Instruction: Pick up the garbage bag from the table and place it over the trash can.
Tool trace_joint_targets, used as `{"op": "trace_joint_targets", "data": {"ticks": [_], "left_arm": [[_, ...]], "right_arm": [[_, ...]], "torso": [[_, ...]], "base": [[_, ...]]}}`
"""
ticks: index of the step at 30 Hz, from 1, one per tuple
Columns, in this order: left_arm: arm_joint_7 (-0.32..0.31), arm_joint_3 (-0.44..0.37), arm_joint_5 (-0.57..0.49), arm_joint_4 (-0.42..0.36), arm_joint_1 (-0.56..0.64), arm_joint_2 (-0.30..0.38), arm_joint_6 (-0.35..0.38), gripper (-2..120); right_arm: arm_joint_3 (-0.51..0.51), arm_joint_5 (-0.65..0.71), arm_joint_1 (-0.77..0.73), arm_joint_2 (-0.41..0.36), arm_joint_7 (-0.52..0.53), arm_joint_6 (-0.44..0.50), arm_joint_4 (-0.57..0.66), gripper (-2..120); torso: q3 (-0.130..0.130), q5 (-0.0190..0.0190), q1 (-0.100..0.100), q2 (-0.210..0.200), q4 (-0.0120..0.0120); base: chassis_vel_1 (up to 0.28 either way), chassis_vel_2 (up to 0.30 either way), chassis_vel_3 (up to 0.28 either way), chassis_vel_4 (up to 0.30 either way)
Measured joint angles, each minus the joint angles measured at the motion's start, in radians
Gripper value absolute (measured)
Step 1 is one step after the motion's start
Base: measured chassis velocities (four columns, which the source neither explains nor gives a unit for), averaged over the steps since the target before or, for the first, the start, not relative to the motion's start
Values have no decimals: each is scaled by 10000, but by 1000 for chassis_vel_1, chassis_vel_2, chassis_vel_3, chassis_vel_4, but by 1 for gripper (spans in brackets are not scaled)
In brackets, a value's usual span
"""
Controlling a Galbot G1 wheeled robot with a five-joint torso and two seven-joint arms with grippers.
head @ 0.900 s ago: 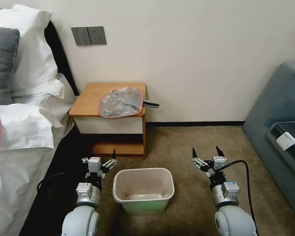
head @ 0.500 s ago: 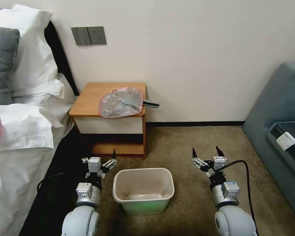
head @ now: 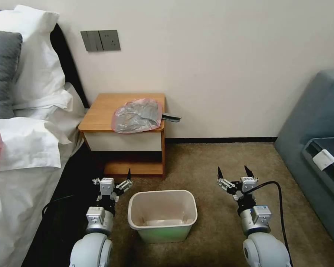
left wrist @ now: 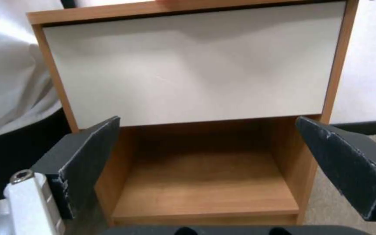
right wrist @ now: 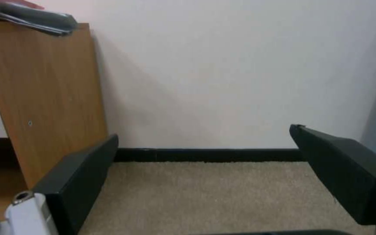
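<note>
The garbage bag (head: 137, 115), crumpled grey plastic with a pink edge, lies on the right half of the table (head: 98, 111). A grey fold of the garbage bag (right wrist: 36, 19) overhangs the table's right side. On the carpet in front of the table stands the cream trash can (head: 162, 233), with nothing draped over its rim. My left gripper (head: 113, 178) hovers low to the left of the can, open, facing the table's white drawer front (left wrist: 196, 65). To the right of the can my right gripper (head: 232, 171) is open too, pointing at the wall beside the table's side panel (right wrist: 44, 98).
A bed (head: 22, 148) with white sheets and pillows runs along the left, close to my left arm. A blue-grey sofa (head: 315, 122) fills the right. A black cable (head: 280, 207) loops beside my right arm. Open carpet (head: 211, 159) lies between table and sofa.
</note>
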Motion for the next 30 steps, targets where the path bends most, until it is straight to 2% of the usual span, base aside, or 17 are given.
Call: {"op": "trace_joint_targets", "data": {"ticks": [11, 14, 30], "left_arm": [[0, -13, -12, -24, 12, 0, 7, 100], [4, -203, -238, -342, 158, 0, 115, 100], [84, -2337, -2830, -3889, 1884, -16, 1429, 100]], "right_arm": [[-1, 4, -16, 0, 0, -9, 42, 100], [-20, 68, -167, 7, 0, -145, 439, 100], [-366, 906, -1954, 181, 36, -1803, 4899, 100]], "torso": [[0, 0, -1, -1, 0], [0, 0, 0, 0, -1], [-1, -3, 0, 1, 0]], "base": [[0, 0, 0, 0], [0, 0, 0, 0], [0, 0, 0, 0]]}}
